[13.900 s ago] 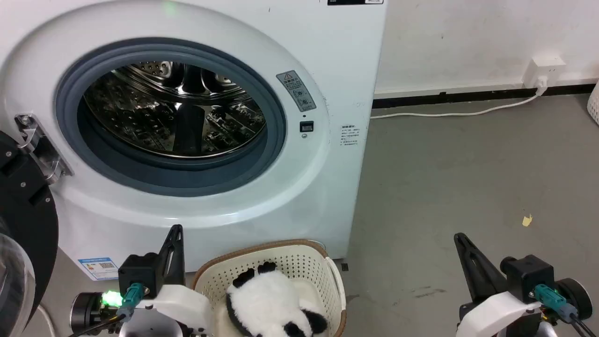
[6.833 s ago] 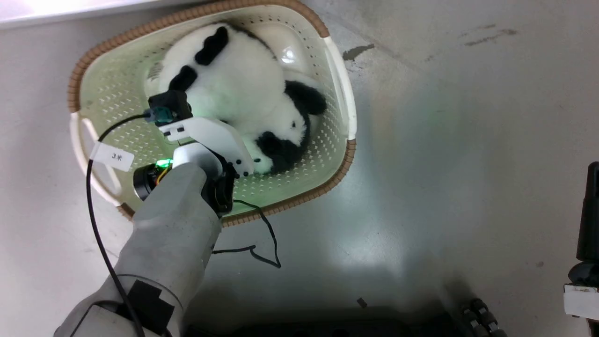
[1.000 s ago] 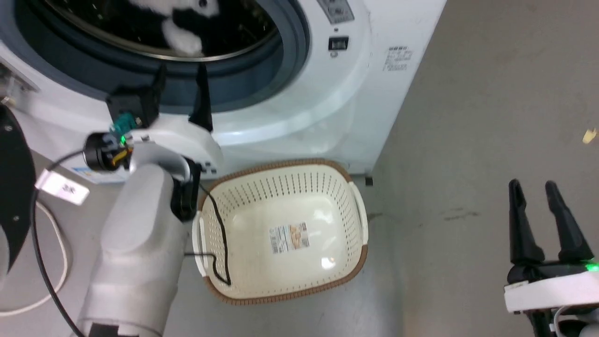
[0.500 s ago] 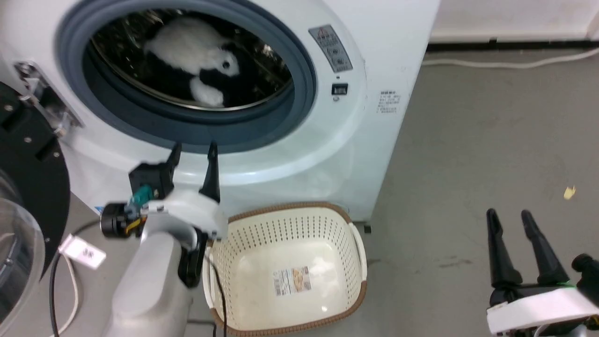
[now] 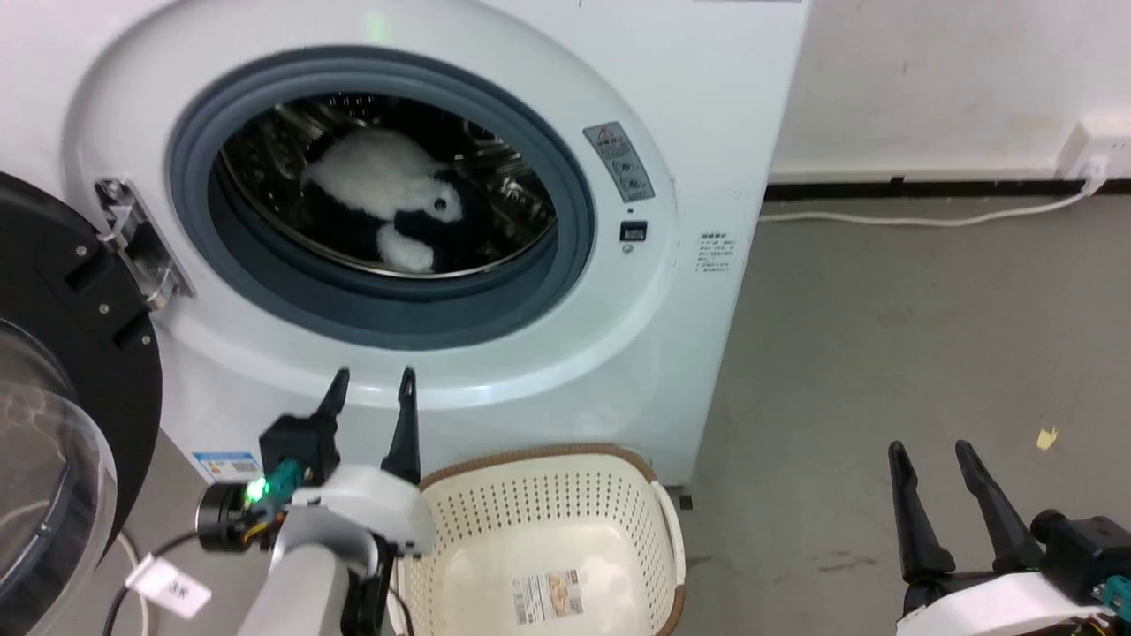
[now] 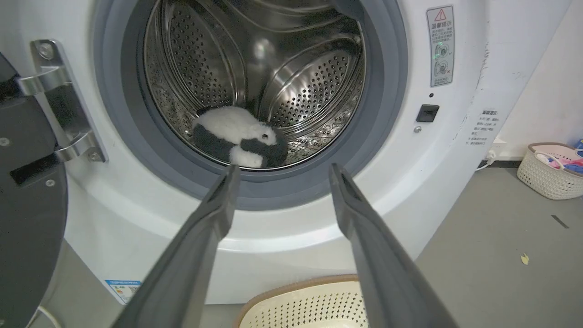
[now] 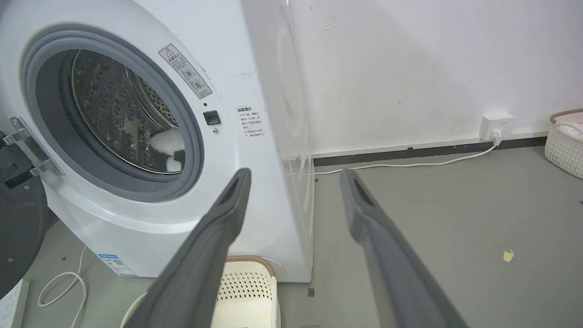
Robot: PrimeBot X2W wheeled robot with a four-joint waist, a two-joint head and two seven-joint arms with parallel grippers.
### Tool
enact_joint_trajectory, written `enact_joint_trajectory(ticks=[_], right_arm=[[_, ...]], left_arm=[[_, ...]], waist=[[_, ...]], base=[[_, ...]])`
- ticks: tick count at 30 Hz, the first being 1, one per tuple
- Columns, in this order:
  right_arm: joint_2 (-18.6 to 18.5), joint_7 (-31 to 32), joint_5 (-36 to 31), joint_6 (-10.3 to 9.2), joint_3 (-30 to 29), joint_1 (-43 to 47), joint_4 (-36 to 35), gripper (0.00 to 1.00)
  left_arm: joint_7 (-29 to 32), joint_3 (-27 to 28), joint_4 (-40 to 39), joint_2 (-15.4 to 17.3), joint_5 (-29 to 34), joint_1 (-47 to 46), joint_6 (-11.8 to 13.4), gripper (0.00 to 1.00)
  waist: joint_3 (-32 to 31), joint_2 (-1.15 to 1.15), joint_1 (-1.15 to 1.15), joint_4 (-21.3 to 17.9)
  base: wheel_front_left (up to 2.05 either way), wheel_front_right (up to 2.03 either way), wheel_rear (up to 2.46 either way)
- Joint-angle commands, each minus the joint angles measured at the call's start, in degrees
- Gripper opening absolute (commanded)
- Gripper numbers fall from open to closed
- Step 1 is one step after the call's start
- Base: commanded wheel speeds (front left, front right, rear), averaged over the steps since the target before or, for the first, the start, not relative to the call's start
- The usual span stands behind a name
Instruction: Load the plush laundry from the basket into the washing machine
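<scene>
1. I am holding my left gripper [image 5: 373,380] with its two fingers spread wide and nothing between them. It is hovering just below the washing machine's [image 5: 618,353] porthole and above the laundry basket's [image 5: 530,452] far rim.
2. The panda toy [image 5: 380,177] is lying low in the steel drum [image 6: 309,68], just past the grey gasket [image 5: 398,309]. The basket is showing only its paper label [image 5: 548,596].
3. In the head view the panda is sitting at twelve o'clock from my left fingertips. Its long axis is running nine-to-three across the opening, with what looks like the head end toward three.
4. My right gripper [image 5: 929,449] is hanging wide open and empty over the grey floor [image 5: 884,353], well apart at three o'clock, so my left arm is the nearer one.
5. I am judging the loading done. The open glass door [image 5: 53,309] is standing at nine o'clock, on my left arm's side.
</scene>
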Motion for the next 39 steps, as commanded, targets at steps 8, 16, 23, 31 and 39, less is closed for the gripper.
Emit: enact_joint_trajectory(ticks=[8,16,23,31,39], right_arm=[[0.17,-0.29,-1.93,-0.04,-0.33,1.09,2.63,1.00],[0.17,-1.13,-3.24,-0.04,0.44,0.42,5.44,1.00],[0.17,-1.82,-4.39,-0.04,0.83,1.08,6.72,1.00],[0.17,-2.08,-4.25,-0.04,1.58,1.92,7.11,1.00],[0.17,-2.17,-3.77,-0.04,1.84,2.23,7.12,1.00]], left_arm=[[-0.30,0.74,-4.53,0.82,-0.33,6.74,1.50,1.00],[-0.28,0.84,-7.84,1.16,-1.19,11.18,2.02,1.00],[-0.16,0.52,-10.24,1.88,-1.61,13.73,1.87,1.00],[0.04,-0.28,-12.53,2.90,-1.05,15.91,2.28,1.00],[0.15,-0.30,-14.24,2.88,-1.74,17.64,2.93,1.00]], waist=[[-2.37,0.00,0.00,0.09],[-3.57,0.00,0.00,0.05],[-4.08,0.00,0.00,-0.11],[-4.18,0.00,0.00,-0.36],[-4.33,0.00,0.00,-0.57]], base=[[0.00,0.00,0.00],[0.00,0.00,0.00],[0.00,0.00,0.00],[0.00,0.00,0.00],[0.00,0.00,0.00]])
